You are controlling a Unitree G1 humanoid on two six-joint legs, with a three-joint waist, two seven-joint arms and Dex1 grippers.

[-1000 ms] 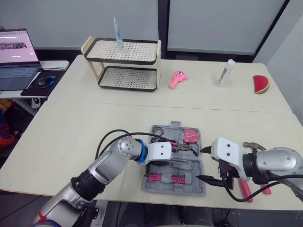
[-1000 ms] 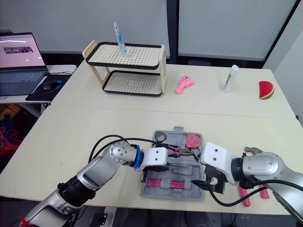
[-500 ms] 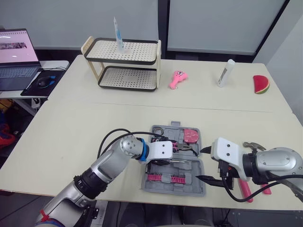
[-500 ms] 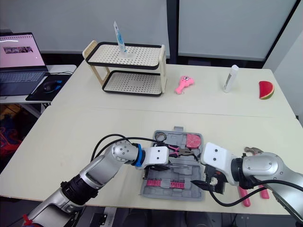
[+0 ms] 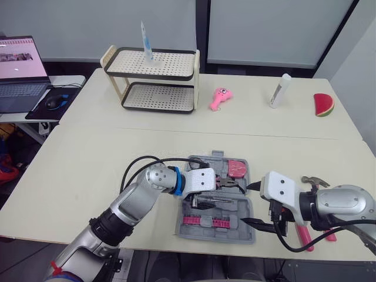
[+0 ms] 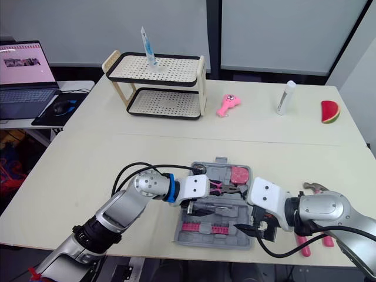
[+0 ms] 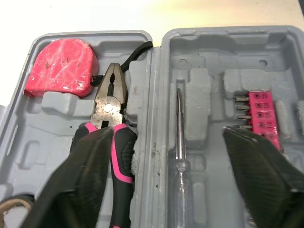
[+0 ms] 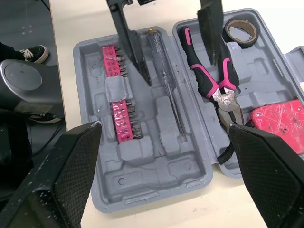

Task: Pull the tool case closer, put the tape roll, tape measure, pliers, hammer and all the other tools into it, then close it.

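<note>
The grey tool case (image 5: 247, 235) lies open near the table's front edge. In it are a pink tape measure (image 7: 61, 66), pink-handled pliers (image 7: 111, 109), a black tape roll (image 8: 240, 31), a pink bit strip (image 8: 118, 99) and a screwdriver (image 7: 178, 142). My left gripper (image 7: 166, 135) hovers open over the case, its fingers (image 7: 85, 171) well apart on either side of the screwdriver without touching it. At the case's right edge my right gripper (image 5: 252, 204) is open and holds nothing. The hammer (image 5: 311, 181) lies on the table to the right, partly hidden under my right arm.
A second pink handle (image 5: 329, 237) lies by the hammer near the front edge. Far across the table stand a two-tier rack (image 5: 155, 79), a pink toy (image 5: 220, 97), a white tube (image 5: 280, 90) and a watermelon slice (image 5: 324, 104). A laptop (image 5: 20, 70) sits on a side desk at the left.
My left gripper's fingers have spread apart and let go of the screwdriver, which now lies in the case. The hand has drawn back a little. The right arm has stayed still.
</note>
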